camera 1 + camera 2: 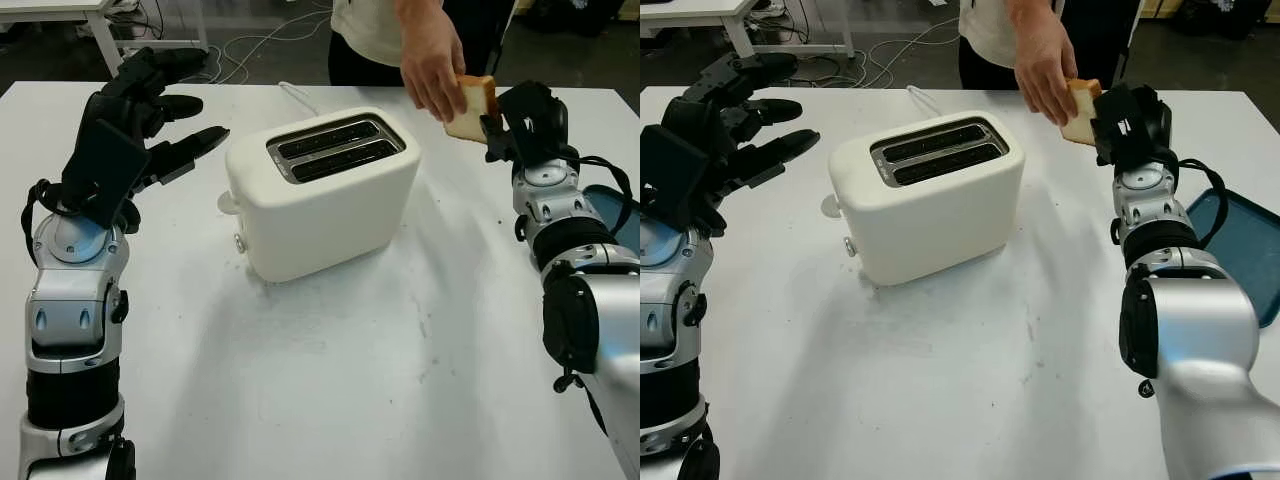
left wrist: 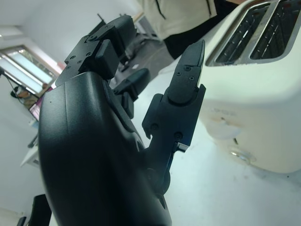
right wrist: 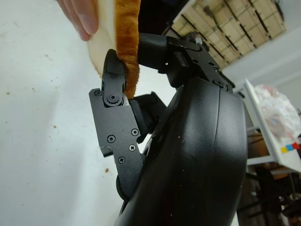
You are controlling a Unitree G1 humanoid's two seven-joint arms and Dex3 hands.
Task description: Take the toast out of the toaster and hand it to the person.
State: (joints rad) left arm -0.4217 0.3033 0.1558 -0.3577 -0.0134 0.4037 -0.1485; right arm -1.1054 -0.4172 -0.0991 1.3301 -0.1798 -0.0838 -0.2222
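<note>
Fingers (image 3: 114,82) of our right hand (image 1: 525,120) are closed on the slice of toast (image 1: 472,108), pinching its lower edge where the crust shows in the right wrist view. We hold it up at about two o'clock from the toaster (image 1: 322,190), above the far right part of the bench (image 1: 330,380). The person's hand (image 1: 432,62) reaches in from twelve o'clock and already grips the upper part of the same slice, so both hands touch it together.

Our left hand (image 1: 140,120) is open and raised at nine o'clock from the toaster, apart from it, holding nothing. Both toaster slots look dark and empty from above.

We judge the handover is the step in hand, with the removal already done. The next move likely calls for loosening our fingers once the person's grip bears the slice, then drawing the right hand back without dragging the bread. Letting go too late could tear the toast.

A teal tray (image 1: 1240,240) lies at three o'clock near the bench edge. We can read no brand, label or writing on the toaster or elsewhere.
</note>
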